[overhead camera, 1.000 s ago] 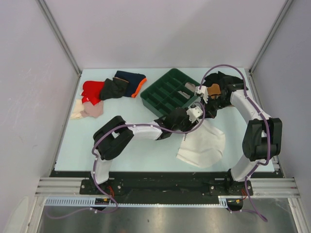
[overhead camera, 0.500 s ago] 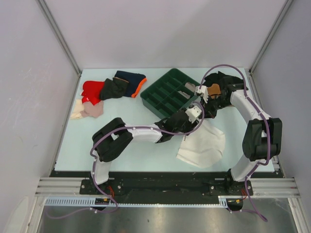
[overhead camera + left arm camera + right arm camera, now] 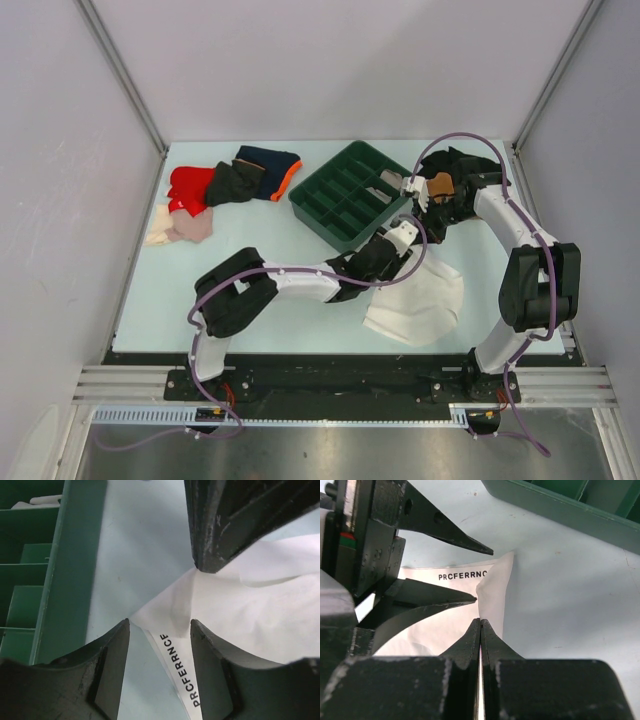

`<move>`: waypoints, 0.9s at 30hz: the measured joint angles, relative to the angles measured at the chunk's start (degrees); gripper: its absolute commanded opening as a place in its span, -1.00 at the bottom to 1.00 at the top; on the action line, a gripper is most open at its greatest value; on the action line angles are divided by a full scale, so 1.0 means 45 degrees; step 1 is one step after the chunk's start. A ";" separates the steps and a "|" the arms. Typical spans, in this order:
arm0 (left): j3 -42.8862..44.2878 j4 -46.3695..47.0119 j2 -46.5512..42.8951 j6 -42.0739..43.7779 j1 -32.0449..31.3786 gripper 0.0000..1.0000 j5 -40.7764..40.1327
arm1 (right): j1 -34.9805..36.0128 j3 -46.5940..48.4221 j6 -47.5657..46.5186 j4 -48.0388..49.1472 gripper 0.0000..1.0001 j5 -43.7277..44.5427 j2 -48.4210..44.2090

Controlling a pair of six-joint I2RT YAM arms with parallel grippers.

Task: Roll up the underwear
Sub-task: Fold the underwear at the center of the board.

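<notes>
The white underwear (image 3: 418,298) lies flat on the table, right of centre and in front of the green tray (image 3: 300,200). Its far-left corner (image 3: 170,605) shows a waistband with black lettering. My left gripper (image 3: 160,625) is open and low, one finger on each side of that corner. The right gripper (image 3: 480,620) is shut, and its tip touches a raised fold of the same corner (image 3: 492,587). I cannot tell whether any cloth is pinched in it. In the left wrist view the right gripper (image 3: 206,566) comes down from above onto the cloth.
The tray wall (image 3: 75,570) stands close on the left of the corner. At the back left lie a red garment (image 3: 188,188), a black one (image 3: 232,183), a navy one (image 3: 268,165) and a pale pink-beige cloth (image 3: 185,228). Dark cloth (image 3: 455,162) sits behind the right wrist.
The left arm has stretched further to the right and brought its gripper down over the underwear's corner. The right arm has stayed still.
</notes>
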 measured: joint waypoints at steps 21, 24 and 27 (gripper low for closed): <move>0.0636 -0.0685 0.0665 -0.0670 -0.0102 -0.99 -0.0510 | -0.0029 0.0000 0.0180 0.0015 -1.00 -0.0049 0.0010; 0.0636 -0.0714 0.0665 -0.0646 -0.0058 -0.99 -0.0325 | -0.0034 0.0000 0.0175 0.0005 -1.00 -0.0049 0.0010; 0.0486 -0.0758 0.0520 -0.0437 0.0078 -0.99 0.0058 | -0.0039 0.0000 0.0160 -0.0034 -1.00 -0.0049 0.0010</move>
